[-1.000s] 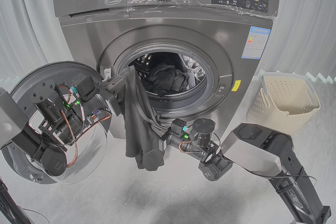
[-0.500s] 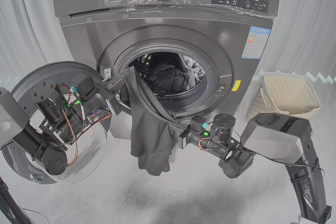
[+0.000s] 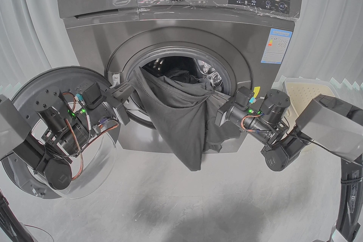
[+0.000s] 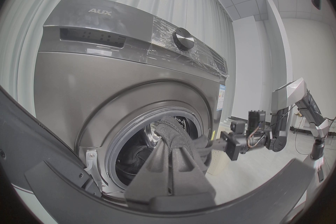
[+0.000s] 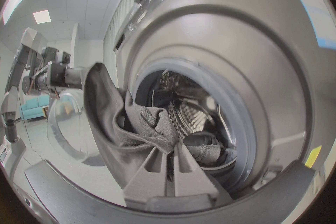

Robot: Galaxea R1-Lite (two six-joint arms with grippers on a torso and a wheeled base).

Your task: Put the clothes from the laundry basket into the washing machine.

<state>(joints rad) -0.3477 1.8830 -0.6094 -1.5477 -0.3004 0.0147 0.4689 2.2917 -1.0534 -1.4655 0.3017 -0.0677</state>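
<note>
well, where's the dark garment [image 3: 181,121] right now?
spread wide across the mouth of the washing machine [image 3: 98,38], its tail hanging down below the opening.
who's got it?
both! left gripper [image 3: 126,89] clenched on one corner, next to the open door [image 3: 22,91]; right gripper [image 3: 221,107] clamped on the other at the opposite side of the opening.
and round about?
more dark clothes [image 3: 181,74] lie inside the drum [image 3: 206,67], and the beige laundry basket [image 3: 302,89] stands just beside the machine, on the right gripper's side.
</note>
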